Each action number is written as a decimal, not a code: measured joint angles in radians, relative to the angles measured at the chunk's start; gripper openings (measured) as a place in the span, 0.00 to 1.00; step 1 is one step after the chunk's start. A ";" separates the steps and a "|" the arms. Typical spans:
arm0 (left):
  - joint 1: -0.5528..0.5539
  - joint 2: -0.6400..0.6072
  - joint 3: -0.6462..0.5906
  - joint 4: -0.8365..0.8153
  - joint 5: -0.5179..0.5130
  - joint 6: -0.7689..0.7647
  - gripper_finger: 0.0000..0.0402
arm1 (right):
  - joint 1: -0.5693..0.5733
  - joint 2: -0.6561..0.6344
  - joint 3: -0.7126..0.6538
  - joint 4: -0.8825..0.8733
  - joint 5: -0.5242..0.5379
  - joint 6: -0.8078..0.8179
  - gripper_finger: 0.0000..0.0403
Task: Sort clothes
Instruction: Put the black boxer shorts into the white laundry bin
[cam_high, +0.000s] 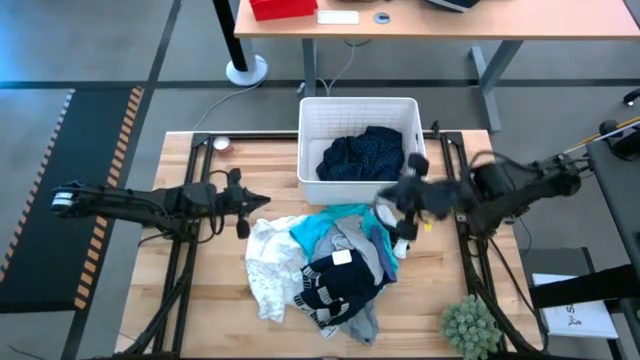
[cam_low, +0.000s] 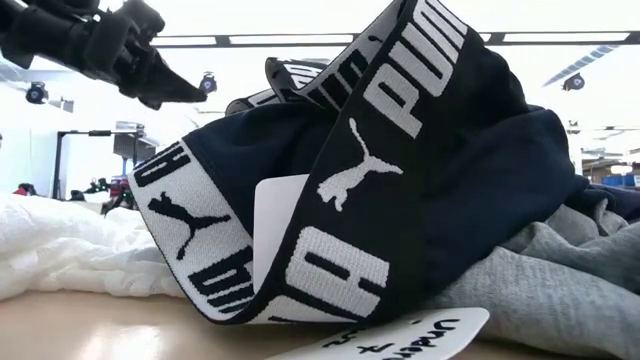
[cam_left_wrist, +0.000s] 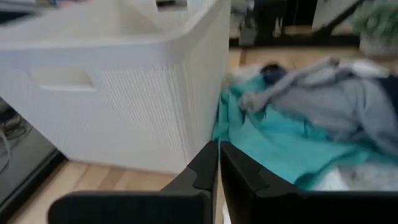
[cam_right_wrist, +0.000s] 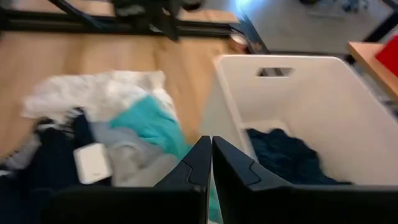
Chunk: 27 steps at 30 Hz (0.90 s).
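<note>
The clothes lie in a pile (cam_high: 320, 265) on the wooden table: a white lacy piece (cam_high: 265, 262), a turquoise one (cam_left_wrist: 280, 146), a grey one (cam_right_wrist: 127, 155), and a black one with a white-lettered waistband (cam_low: 380, 150) at the near side. A dark navy patterned garment (cam_right_wrist: 283, 155) lies inside the white bin (cam_high: 357, 112). My left gripper (cam_high: 262, 202) is shut and holds nothing, hovering left of the pile. My right gripper (cam_right_wrist: 210, 152) is shut and holds nothing. It hangs above the pile's far right part, by the bin's near wall.
The bin stands at the table's far middle. A small potted plant (cam_high: 470, 325) sits at the near right corner. Dark arm frames (cam_high: 185, 260) run along both table sides. A white tag (cam_high: 343, 258) lies on the black garment.
</note>
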<state>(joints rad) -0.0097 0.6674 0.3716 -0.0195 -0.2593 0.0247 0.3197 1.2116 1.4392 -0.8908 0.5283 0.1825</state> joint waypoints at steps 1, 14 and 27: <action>0.000 0.013 0.004 -0.019 0.001 0.000 0.00 | 0.029 -0.012 -0.039 0.037 0.013 0.013 0.00; -0.066 0.178 0.108 -0.132 0.064 0.000 0.00 | 0.349 -0.060 -0.377 0.415 0.297 0.134 0.00; -0.274 0.459 0.480 -0.328 0.063 -0.100 0.00 | 0.519 0.000 -0.419 0.533 0.426 0.167 0.00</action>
<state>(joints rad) -0.2832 1.1267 0.8513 -0.3474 -0.1959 -0.0756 0.8392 1.2117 1.0198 -0.3581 0.9542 0.3492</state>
